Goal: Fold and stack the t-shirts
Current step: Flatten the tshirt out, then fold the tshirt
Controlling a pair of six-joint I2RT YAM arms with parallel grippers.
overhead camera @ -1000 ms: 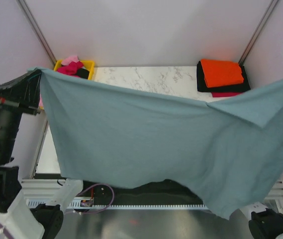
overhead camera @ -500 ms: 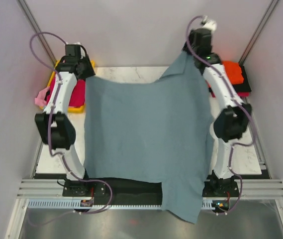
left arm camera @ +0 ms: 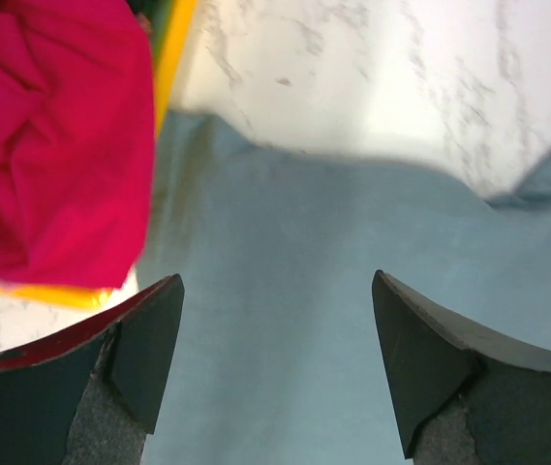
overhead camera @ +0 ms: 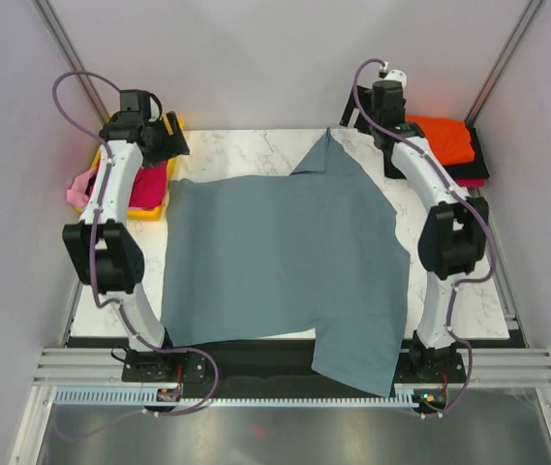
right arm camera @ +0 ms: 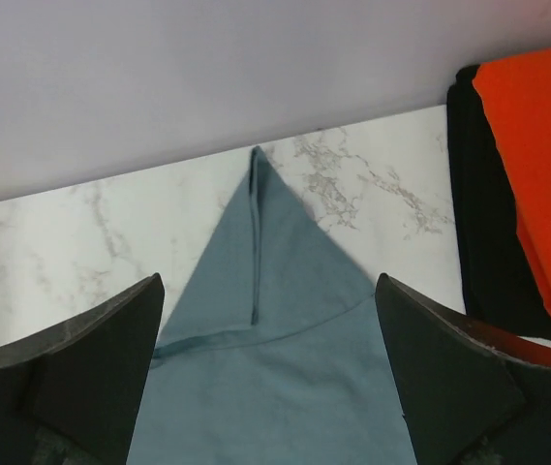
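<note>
Now the grey shirt (overhead camera: 285,252) lies spread across the table (overhead camera: 246,145), centre frame, near hem overhanging the bottom edge; a second ago it hung aloft. Both the left tool (left arm camera: 277,358) and right tool (right arm camera: 273,373) have let go, jaws wide, so folding looks ready to start.

The right gripper (right arm camera: 267,289) fingers stand wide apart at the lower corners of the frame, holding nothing. Between them a blue-grey t-shirt (right arm camera: 275,397) lies on the marble table (right arm camera: 81,232), one seamed corner pointing at the pale wall (right arm camera: 207,68). At the right edge an orange t-shirt (right arm camera: 541,165) rests on a black t-shirt (right arm camera: 483,232)
</note>
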